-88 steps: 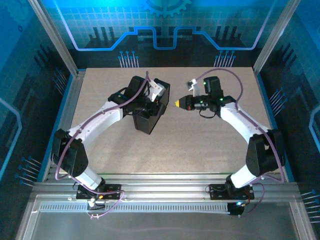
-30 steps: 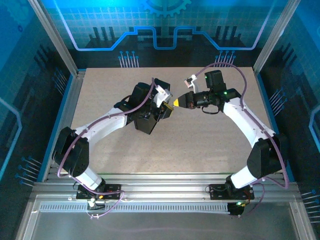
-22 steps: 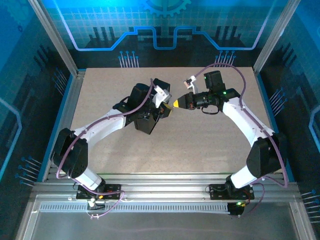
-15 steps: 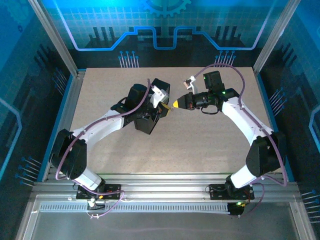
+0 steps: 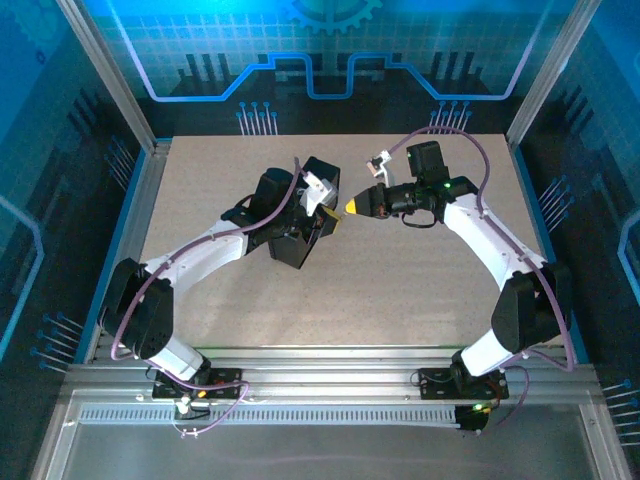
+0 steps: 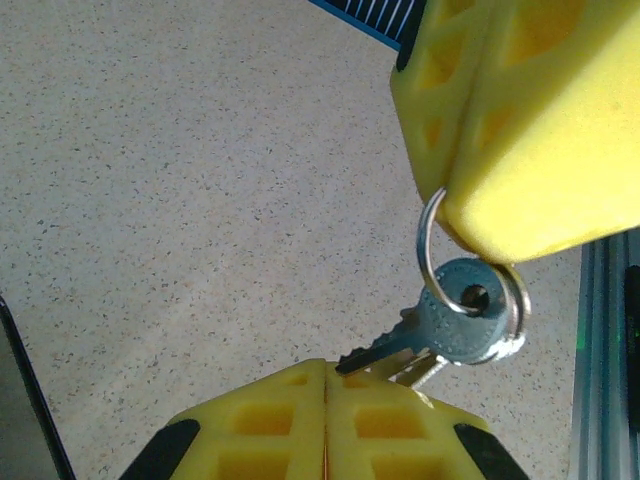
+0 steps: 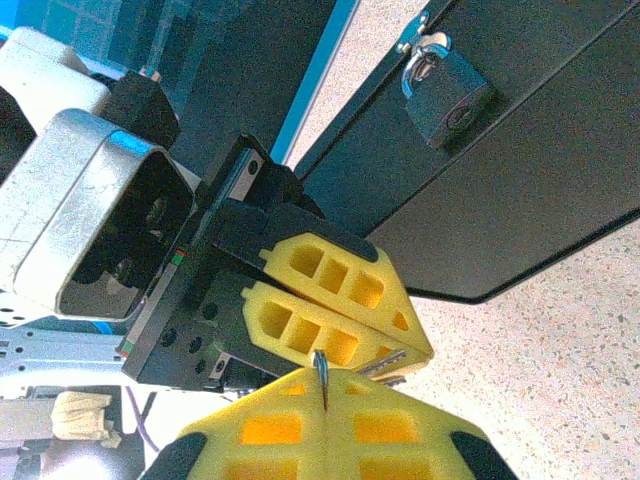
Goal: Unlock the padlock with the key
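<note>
While tip to tip beside black box [image 5: 293, 243], top view: left pincer [image 5: 326, 209] and right pincer [image 5: 352, 207] both pressed together. Left wrist: key [image 6: 455, 322] dangling from key ring [image 6: 428, 250] pinched by right pincer; blade at left tips, hold unclear. Right wrist: padlock [image 7: 447, 95] on box, apart. Risk: key drops if released early.

The near half of the table [image 5: 400, 300] is seen mostly open between the arms, and the far right corner too. Toward the middle of the far edge, passage is blocked by the black box [image 5: 292, 250]. The padlock [image 7: 447, 95] is fronted by the left gripper [image 6: 325, 368] and right gripper [image 7: 322, 375], both closed, with the key [image 6: 455, 320] strung between them.
</note>
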You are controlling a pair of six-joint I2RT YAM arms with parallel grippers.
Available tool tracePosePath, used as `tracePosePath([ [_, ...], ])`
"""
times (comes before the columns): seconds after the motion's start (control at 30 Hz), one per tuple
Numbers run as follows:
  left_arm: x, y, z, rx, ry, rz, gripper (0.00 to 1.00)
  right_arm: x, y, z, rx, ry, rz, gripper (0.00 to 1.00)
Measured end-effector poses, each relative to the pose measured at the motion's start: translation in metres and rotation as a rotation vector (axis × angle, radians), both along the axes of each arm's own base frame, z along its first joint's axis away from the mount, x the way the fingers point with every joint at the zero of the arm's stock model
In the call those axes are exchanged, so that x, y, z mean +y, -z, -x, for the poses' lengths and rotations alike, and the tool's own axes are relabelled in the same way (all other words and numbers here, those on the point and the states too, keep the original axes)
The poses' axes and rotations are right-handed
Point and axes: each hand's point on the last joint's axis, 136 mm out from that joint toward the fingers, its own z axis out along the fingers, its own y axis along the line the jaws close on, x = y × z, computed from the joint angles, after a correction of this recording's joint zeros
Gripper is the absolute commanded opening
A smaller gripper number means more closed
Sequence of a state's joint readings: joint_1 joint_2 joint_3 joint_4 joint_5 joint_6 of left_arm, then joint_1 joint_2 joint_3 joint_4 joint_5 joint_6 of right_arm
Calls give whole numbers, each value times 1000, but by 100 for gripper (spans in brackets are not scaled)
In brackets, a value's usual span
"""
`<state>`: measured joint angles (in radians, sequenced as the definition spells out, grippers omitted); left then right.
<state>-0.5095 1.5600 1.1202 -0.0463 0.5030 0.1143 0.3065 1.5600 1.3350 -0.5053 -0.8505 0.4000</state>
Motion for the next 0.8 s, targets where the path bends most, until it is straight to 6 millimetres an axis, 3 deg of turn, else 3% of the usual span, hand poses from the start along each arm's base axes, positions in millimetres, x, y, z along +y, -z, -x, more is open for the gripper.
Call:
tracePosePath([
  [0.37,0,3,0,-7,-5,12,16,3,7,-1,26,-16,-10,5],
  [0.73,1,-8,1,-52,-4,38,18,3,15,-5,44,-14,-3,5],
  [0.8,1,-8,1,-54,-4,39,24,3,15,-5,44,-14,-4,5],
])
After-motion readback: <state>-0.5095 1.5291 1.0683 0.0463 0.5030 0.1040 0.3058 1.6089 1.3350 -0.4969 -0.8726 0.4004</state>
